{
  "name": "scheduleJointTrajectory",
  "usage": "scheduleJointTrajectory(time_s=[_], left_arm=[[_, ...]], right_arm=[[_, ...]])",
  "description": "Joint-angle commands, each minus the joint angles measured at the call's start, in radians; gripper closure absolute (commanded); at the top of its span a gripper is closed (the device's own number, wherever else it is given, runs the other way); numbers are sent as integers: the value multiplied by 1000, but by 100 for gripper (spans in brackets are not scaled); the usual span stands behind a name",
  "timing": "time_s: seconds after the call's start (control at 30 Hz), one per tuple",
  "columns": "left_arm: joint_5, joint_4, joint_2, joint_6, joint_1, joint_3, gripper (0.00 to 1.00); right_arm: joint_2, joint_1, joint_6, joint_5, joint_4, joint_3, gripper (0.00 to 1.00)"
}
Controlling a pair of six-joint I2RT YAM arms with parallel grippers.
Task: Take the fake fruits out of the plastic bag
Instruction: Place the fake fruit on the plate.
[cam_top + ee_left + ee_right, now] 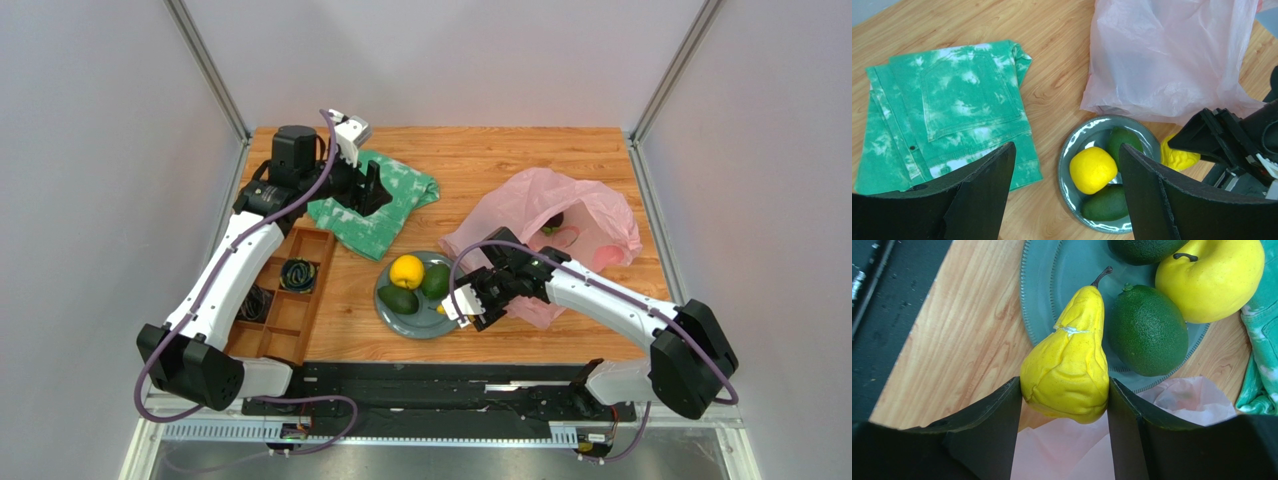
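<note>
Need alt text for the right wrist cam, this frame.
The right tool grips a wrinkled yellow pear between its two black fingers, stem pointing over a grey-blue plate. The plate holds two dark green fruits and a round yellow one. A pink plastic bag fills the bottom of the frame, a green cloth the right edge, on a wooden table.

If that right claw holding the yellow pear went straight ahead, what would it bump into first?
Probably the grey plate, with the pear landing beside the green fruit; depth is unclear.
</note>
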Motion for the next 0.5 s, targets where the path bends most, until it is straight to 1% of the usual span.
scheduleJointTrajectory(time_s=[0.0, 0.17, 0.27, 0.37, 0.47], left_arm=[[27, 29, -16, 6, -1, -11, 16], [37, 24, -27, 13, 0, -21, 16], [57, 24, -25, 12, -1, -21, 16], [68, 27, -21, 3, -1, -15, 16], [77, 30, -4, -8, 0, -3, 16]], right_arm=[[40, 3, -103, 18, 98, -6, 44], [78, 3, -108, 31, 131, -9, 41], [78, 9, -100, 43, 186, -34, 41], [85, 23, -100, 66, 213, -54, 37], [75, 24, -87, 83, 261, -83, 28]])
